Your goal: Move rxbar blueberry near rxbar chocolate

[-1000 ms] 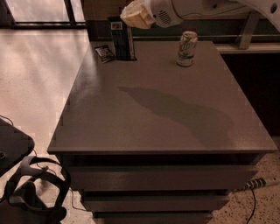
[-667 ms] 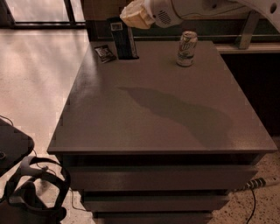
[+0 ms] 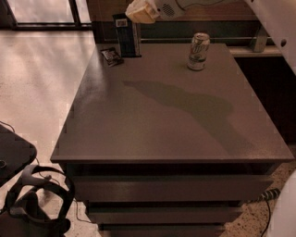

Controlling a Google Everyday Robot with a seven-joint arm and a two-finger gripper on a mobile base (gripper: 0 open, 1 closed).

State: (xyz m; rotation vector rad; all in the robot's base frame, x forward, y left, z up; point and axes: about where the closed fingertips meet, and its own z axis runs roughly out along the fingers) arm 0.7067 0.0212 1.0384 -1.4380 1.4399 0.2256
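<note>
My gripper [image 3: 138, 11] is at the top of the camera view, above the table's far left corner. It is shut on the top of the rxbar blueberry [image 3: 126, 39], a dark-blue wrapper that hangs upright, its lower end just over the tabletop. The rxbar chocolate [image 3: 111, 56], a black wrapper with a whitish patch, lies flat on the table right next to the blue bar, to its left and a little nearer the camera.
A white and green can [image 3: 199, 51] stands upright at the far right of the brown table [image 3: 162, 125]. The table has drawers below. A black VR headset lies on the floor at the front left. A dark counter runs behind the table.
My gripper has moved slightly back and to the left, and the blue bar has moved with it. The black bar and the can have not moved.
</note>
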